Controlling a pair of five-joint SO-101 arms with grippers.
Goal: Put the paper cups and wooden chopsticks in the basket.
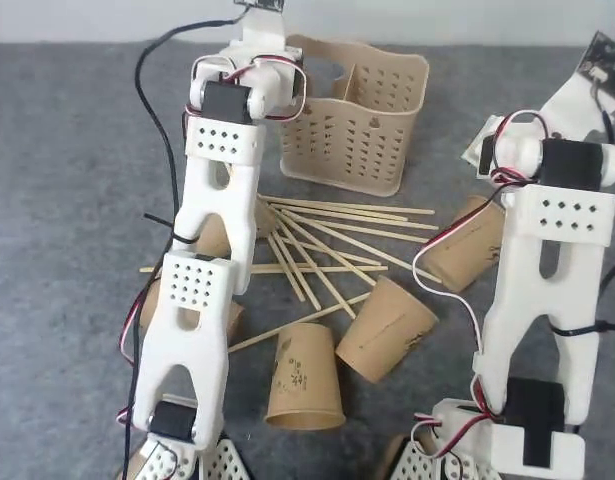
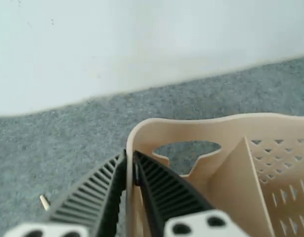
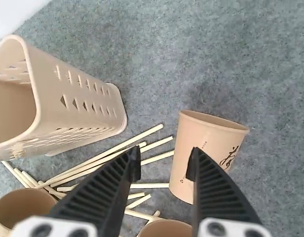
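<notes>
The beige perforated plastic basket stands upright on the grey carpeted surface, and I cannot tell what its two compartments hold; brown paper cups lie on their sides and thin wooden chopsticks are scattered just in front of it. My left arm is stretched to the basket's rim, left jaws pressed together; my right arm is folded, right jaws apart above one cup.

Paper cups and chopsticks lie scattered — beige slotted basket upright beyond.
</notes>
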